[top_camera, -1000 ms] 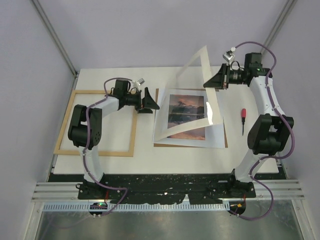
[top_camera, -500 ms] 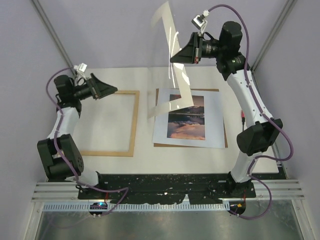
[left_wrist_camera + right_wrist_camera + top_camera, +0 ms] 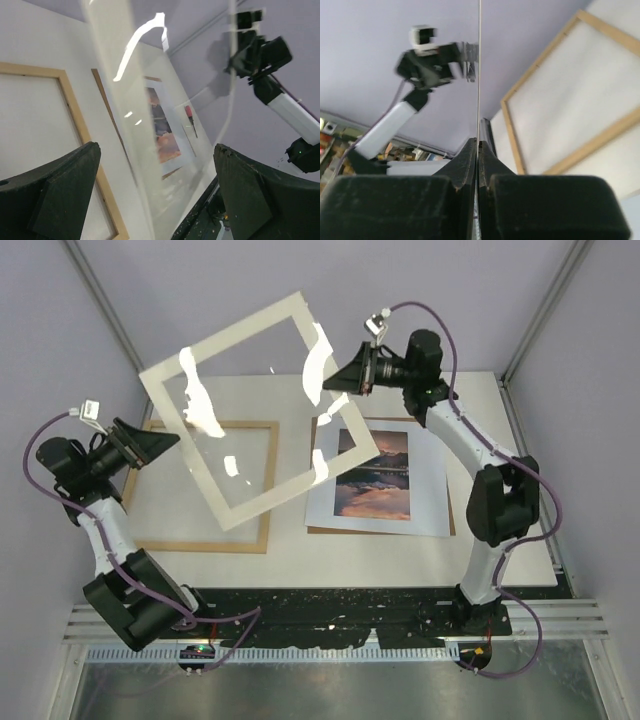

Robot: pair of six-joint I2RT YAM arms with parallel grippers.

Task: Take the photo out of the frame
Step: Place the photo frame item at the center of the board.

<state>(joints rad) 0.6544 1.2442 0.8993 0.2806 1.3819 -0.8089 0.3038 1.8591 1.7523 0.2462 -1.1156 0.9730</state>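
**Photo** (image 3: 372, 475): lies flat, picture side up, on brown backing board (image 3: 400, 423), centre-right of table (image 3: 400, 560). It is outside the frame (image 3: 200, 546).

**Frame:** lies flat on table to the left of board, w/ a strip of bare table between them. Its opening shows only white table surface.

**R gripper** (image 3: 330, 386): raised over far side of table. Fingers are closed tight on right edge of white mat (image 3: 222, 340). R wrist view confirms this: pads are pinched on a thin sheet seen edge-on.

**Mat:** large pale rectangular border w/ glossy clear centre and bright glare patches. It is held in the air, tilted, above table and frame. In top view its near-right corner overlaps photo's far-left part. Contact there not evident.

**L gripper** (image 3: 170, 444): raised at left, over frame's left side. Fingers (image 3: 70, 190) are spread wide and grip nothing. Tips point toward mat's left edge. L wrist view shows mat as a pale translucent band running between the two fingers. Whether they touch mat cannot be told.

**Screwdriver** (image 3: 189, 111): red handle, seen in L wrist view only, on table near photo's right side. In top view that spot is behind R arm.
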